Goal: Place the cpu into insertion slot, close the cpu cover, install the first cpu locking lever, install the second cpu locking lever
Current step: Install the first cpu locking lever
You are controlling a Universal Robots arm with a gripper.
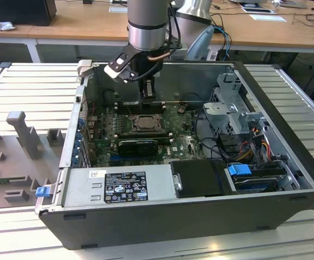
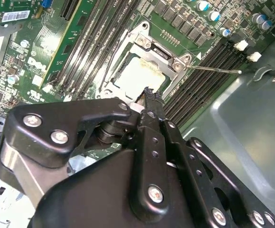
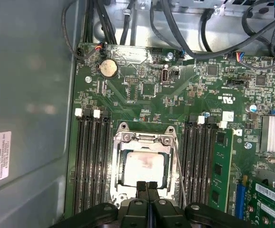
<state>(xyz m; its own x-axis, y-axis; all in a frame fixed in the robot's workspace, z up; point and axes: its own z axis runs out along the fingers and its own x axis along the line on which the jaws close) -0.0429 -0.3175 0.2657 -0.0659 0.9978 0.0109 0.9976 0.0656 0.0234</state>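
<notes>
Reaching straight down into an open dark-grey metal computer case (image 1: pixel 200 216), the black two-fingered end effector (image 1: pixel 147 92) hangs low over a green circuit board (image 3: pixel 142 90). In the first wrist view its fingers (image 3: pixel 140 187) are pressed together tip to tip, with nothing caught between them.

The cpu (image 3: pixel 142 167), a small flat square chip with a pale silver-grey metal top, sits in the insertion slot (image 1: pixel 130 124). That slot is a square dark socket with a silvery rim, set between two banks of long black memory slots (image 3: pixel 92 161). The cpu cover (image 3: pixel 142 138), a thin silvery metal frame plate with a square window, lies down over the chip, and the chip's top shows through the window.

The joined fingertips stand at one edge of this frame. They hover above it, with a gap below them.

A thin silvery wire lever (image 2: pixel 213 69) juts from one corner of the socket and runs out over the neighbouring memory slots. A round silver coin cell (image 3: pixel 109 68) lies farther along the board, well apart from the socket. The case stands on a ribbed pale-grey metal worktop (image 1: pixel 32 81).
</notes>
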